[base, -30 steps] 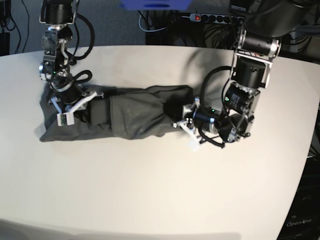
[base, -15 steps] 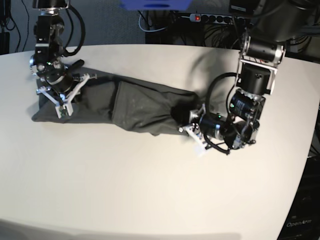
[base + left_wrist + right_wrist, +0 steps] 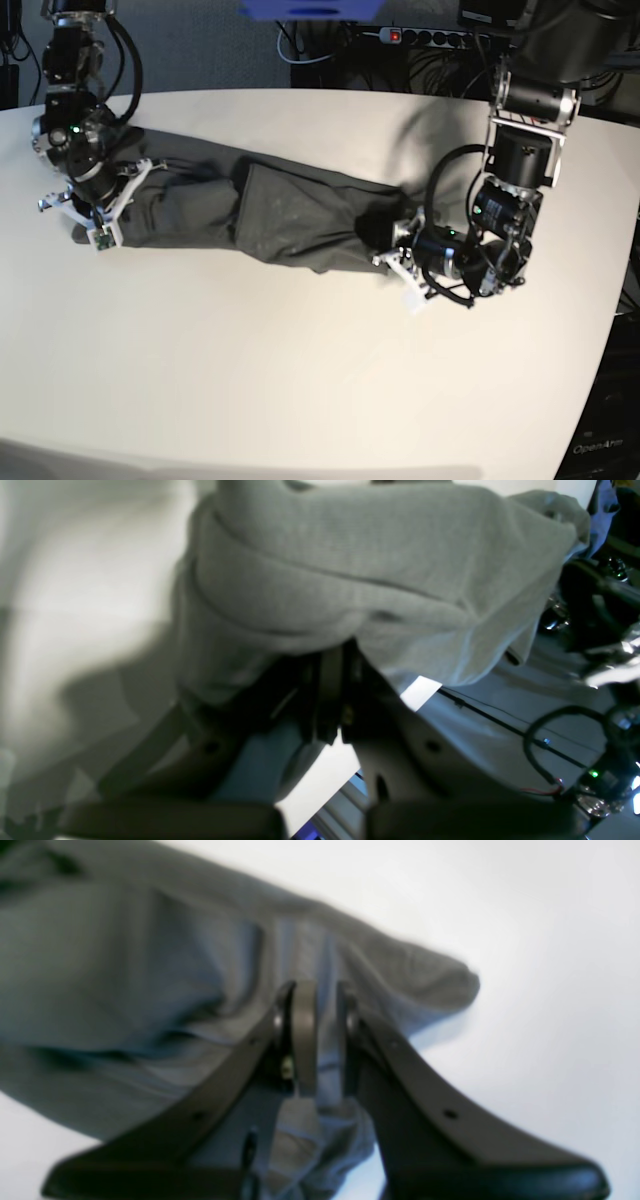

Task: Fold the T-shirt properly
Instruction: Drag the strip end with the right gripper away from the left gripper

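My T-shirt (image 3: 270, 210) lies stretched in a long band across the white table (image 3: 300, 380), running from 9 o'clock to 3 o'clock. My left hand (image 3: 392, 250) is clamped on its 3 o'clock end, and my right hand (image 3: 85, 205) is slightly open over the 9 o'clock end. At 5 o'clock, a dark cabinet (image 3: 605, 420) reads "OpenArm".

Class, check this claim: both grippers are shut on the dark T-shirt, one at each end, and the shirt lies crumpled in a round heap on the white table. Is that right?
Not quite. Only the left gripper is shut on an end of the T-shirt, and the base view shows it stretched into a long band across the white table, not heaped.
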Robot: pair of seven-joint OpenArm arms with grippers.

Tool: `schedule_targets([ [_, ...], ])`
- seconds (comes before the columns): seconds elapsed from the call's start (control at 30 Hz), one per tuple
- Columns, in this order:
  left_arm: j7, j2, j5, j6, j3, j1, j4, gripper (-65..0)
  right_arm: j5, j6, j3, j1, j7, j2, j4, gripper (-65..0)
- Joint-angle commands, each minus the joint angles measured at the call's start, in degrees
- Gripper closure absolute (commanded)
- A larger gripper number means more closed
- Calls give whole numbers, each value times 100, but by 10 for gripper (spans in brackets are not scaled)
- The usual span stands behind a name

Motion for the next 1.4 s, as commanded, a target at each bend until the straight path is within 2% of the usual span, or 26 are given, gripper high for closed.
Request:
schedule_targets([
  [0.0,-51,-100,490,105,11,-19,11,-20,1,-20,16,30,90,34,130,-74],
  [0.17,-51,-100,490,105,20,-19,11,-20,9,-11,51,30,90,69,192,-74],
  [0.37,-51,-232,490,97,20,-10,11,-20,27,51,69,92,90,737,192,-81],
  [0.4,-51,-249,490,97,20,-10,11,-20,27,138,122,144,90,816,192,-102],
  [0.5,-51,-267,516,97,20,-2,11,-20,27,429,509,364,81,799,148,-225],
  [0.57,-51,-373,490,97,20,95,11,-20,27,613,834,434,20,675,139,-306],
  [0.63,-51,-390,490,97,11,139,11,-20,27,991,1089,628,-191,561,130,-345],
  [0.73,-51,-399,525,97,11,148,11,-20,9,1615,1432,1015,-675,306,-81,-360],
  [0.83,-51,-408,507,97,3,218,11,-20,9,1976,1783,1270,-1018,25,-292,-360],
  [1.0,-51,-408,534,97,-6,245,11,-20,1,2029,2267,1410,-1088,-344,-353,-376],
  [1.1,-51,-399,516,97,-6,245,11,-20,1,2002,2548,1454,-1097,-494,-344,-464],
  [1.17,-51,-399,516,97,-6,245,11,-20,27,2002,2706,1454,-1097,-590,-353,-496],
  [1.37,-51,-390,525,97,-6,236,11,-20,36,2002,2909,1472,-1097,-907,-353,-503],
])
